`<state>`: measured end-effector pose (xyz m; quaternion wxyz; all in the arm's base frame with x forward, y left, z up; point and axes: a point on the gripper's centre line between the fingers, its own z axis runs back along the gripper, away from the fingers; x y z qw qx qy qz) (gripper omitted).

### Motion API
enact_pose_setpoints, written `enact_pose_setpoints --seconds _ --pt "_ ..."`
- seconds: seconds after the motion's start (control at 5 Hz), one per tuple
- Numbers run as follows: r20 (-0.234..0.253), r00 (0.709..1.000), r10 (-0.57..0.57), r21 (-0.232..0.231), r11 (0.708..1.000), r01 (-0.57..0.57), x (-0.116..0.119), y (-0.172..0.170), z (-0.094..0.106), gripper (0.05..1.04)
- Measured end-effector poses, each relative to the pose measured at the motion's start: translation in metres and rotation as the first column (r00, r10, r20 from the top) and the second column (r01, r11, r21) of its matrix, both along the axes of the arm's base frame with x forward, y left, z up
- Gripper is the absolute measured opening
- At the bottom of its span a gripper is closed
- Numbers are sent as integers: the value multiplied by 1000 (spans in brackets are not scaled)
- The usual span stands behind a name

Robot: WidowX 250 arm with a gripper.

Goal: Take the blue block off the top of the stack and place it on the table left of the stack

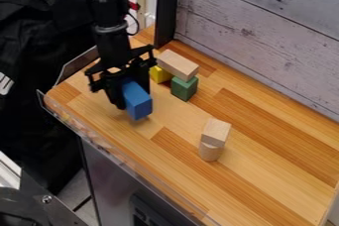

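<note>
From the camera's slanted view down, a black robot arm (pixel 111 31) comes in from the top edge, left of centre, and hangs over a wooden table (pixel 265 165) with a striped, honey-coloured grain. At its lower end, the claw (pixel 132 97) is closed around a plain blue block (pixel 138 101), which sits between its black fingers, tilted, near the left part of the tabletop. I cannot tell whether the block's lower end touches the wood.

Just beside the claw, to its right in the view, a small structure stands: a yellow block (pixel 159 75) and a green block (pixel 184 88), with a pale wooden block (pixel 177 64) lying across the top of them. Well apart, nearer the viewer and farther right, a pale wooden cylinder (pixel 210 152) stands upright, with a second wooden block (pixel 216 132) resting on it.

A wall of whitish, weathered planks (pixel 265 27) rises behind the table, with a black post (pixel 167 9) at its left end. A low, clear rim (pixel 119 153) runs along the near left edge, and black cloth (pixel 39 91) hangs beyond it.
</note>
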<state>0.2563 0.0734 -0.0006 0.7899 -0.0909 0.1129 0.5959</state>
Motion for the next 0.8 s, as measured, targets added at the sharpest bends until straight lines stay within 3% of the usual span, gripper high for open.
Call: enact_pose_setpoints --seconds 0.2,0.6,0.8 --pt "4 999 35 -12 999 -35 14 2 -8 579" --pt "-5 997 73 7 997 -73 17 9 -12 624" --pt "-17 997 78 1 997 -78 16 9 -12 926"
